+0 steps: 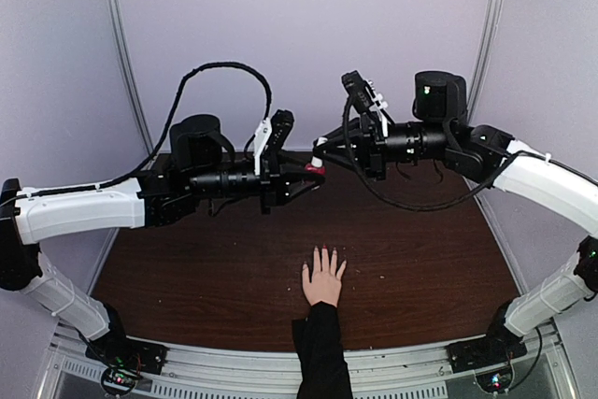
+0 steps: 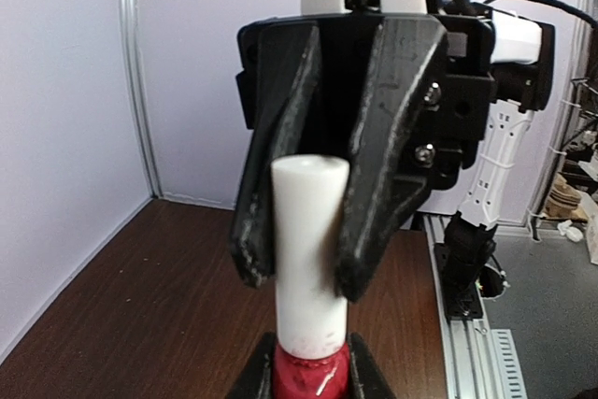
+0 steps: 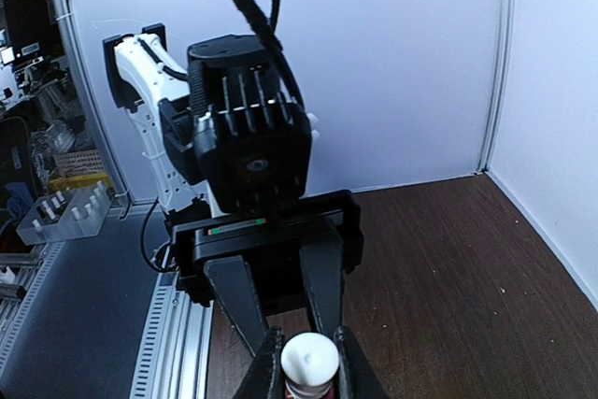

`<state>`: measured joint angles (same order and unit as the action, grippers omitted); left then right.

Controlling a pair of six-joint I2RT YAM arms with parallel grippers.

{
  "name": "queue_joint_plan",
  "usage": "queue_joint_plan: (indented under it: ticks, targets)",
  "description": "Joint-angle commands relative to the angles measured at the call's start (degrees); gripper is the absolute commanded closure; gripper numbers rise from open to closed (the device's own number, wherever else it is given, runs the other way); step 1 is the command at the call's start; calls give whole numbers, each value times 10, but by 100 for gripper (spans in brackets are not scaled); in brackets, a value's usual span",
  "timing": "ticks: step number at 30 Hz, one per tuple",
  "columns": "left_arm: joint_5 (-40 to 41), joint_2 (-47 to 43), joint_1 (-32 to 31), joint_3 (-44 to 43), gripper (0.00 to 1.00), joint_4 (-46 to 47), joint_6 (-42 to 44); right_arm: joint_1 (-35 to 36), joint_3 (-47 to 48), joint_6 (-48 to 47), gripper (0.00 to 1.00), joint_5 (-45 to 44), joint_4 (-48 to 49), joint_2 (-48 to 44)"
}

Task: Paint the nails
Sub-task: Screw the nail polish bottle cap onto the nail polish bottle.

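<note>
Left gripper (image 1: 308, 177), centre of the top view: clamped on the body of the red bottle (image 2: 308, 369), held in the air. Right gripper (image 3: 308, 366), just to its right: closed round the white cap (image 2: 308, 221) (a finger on each side).

Step judged: uncapping. Hold the bottle fixed, turn the cap about its own axis, then draw it straight off.

The hand (image 1: 323, 279) lies flat on the table (image 1: 187, 268) at lower centre. Its nails (image 1: 324, 251) point up-frame, colour too small to tell. There is bare tabletop on both sides. A cable (image 1: 392, 198) sags below the right arm.
</note>
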<state>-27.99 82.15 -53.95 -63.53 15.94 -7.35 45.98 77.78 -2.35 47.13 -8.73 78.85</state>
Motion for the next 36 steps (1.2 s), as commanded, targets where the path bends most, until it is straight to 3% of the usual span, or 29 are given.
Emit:
queue_joint_plan:
  ticks: [1,11,16,21,25,30,36]
  targets:
    - [132,-13,3,-10,100,30,3,8,17,45,100,-49,14,19]
    - [267,12,-6,-9,100,41,44,13,16,104,100,-177,41,57]
    - [373,40,-19,-27,100,38,53,26,12,131,100,-256,56,78]
    - [443,69,-38,-49,100,28,87,38,13,145,100,-286,68,89]
    - [421,64,-40,-39,100,39,83,38,12,142,100,-294,61,85]
    - [361,42,-39,-27,100,42,79,31,4,131,93,-274,64,66]
    - [265,9,-31,-11,100,32,75,11,-24,134,60,-202,86,22]
